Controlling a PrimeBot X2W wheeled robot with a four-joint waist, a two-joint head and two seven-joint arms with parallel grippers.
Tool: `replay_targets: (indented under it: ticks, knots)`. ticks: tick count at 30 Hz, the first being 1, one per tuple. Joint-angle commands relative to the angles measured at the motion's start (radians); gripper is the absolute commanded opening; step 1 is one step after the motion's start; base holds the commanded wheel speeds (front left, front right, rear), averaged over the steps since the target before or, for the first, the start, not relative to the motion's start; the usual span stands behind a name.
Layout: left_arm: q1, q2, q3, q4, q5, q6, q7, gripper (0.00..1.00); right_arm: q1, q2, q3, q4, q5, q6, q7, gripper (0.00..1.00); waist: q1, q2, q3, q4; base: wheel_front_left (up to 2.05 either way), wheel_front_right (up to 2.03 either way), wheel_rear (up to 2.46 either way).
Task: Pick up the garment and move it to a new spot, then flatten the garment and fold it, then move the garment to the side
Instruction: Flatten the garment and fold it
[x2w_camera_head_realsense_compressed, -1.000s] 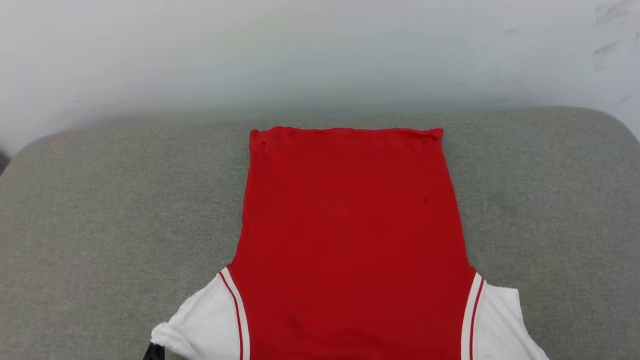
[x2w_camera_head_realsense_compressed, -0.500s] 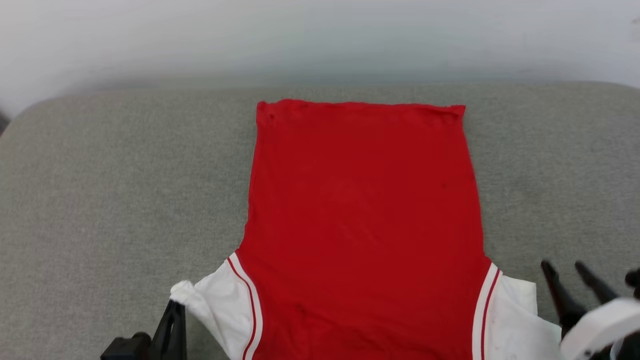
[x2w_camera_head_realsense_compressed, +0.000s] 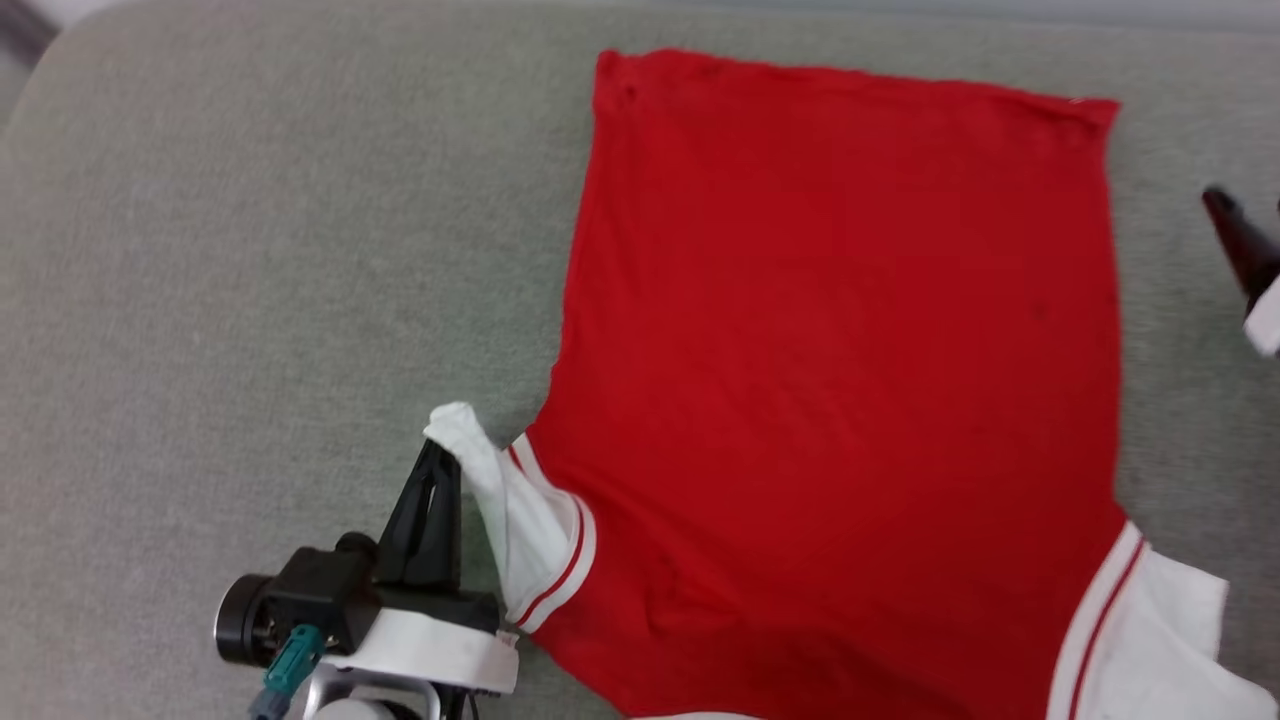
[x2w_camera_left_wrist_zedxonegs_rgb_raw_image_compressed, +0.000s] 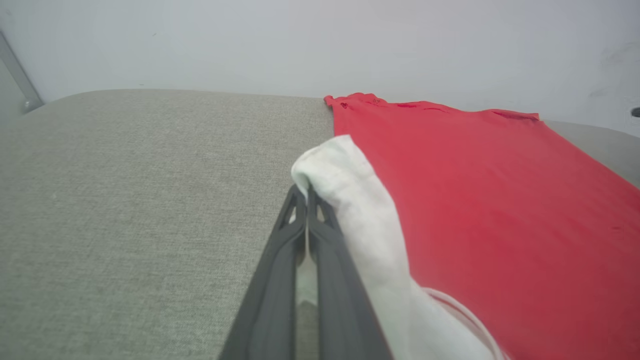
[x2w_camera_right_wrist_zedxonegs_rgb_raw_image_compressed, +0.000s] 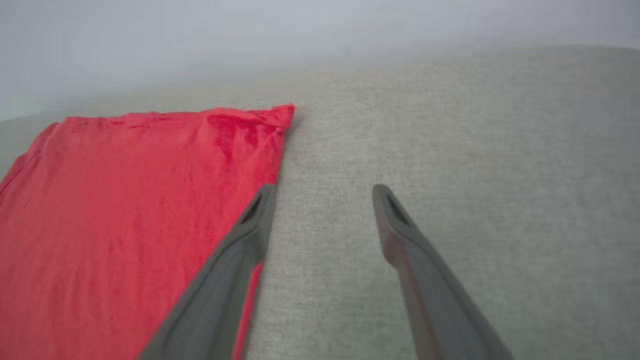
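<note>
One sleeve (x2w_camera_head_realsense_compressed: 1170, 640) of the garment (x2w_camera_head_realsense_compressed: 840, 350) leaves the head view.

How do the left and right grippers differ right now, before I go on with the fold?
Grip: the left gripper is shut on the garment's white sleeve; the right gripper is open and holds nothing.
Place: the left gripper is at the garment's near left corner; the right gripper is beside its right edge, over the bare grey cushion.
Both point their long dark fingers towards the far hem.
</note>
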Motion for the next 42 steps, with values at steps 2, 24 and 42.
replay_targets:
  ticks: [2, 24, 42]
  knots:
    - [-0.028, -0.015, 0.0, -0.013, 0.013, -0.01, -0.002, 0.0, -0.059, -0.017, 0.008, 0.033, 0.015, 0.0, 0.051, 1.0, -0.0002, 0.0, 0.077, 0.069, 0.0, 0.0, 0.0]
    - [-0.103, -0.123, 0.032, -0.028, 0.074, -0.121, -0.002, 0.0, -0.319, -0.049, -0.004, 0.313, -0.096, -0.001, 0.492, 0.55, -0.0002, 0.0, 0.227, 0.203, 0.0, 0.0, 0.0]
    - [-0.079, -0.125, 0.122, 0.019, 0.123, -0.157, -0.002, 0.0, -0.322, -0.139, 0.21, 0.073, -0.052, -0.001, 0.358, 0.0, -0.0002, 0.0, 0.043, 0.079, 0.0, 0.0, 0.0]
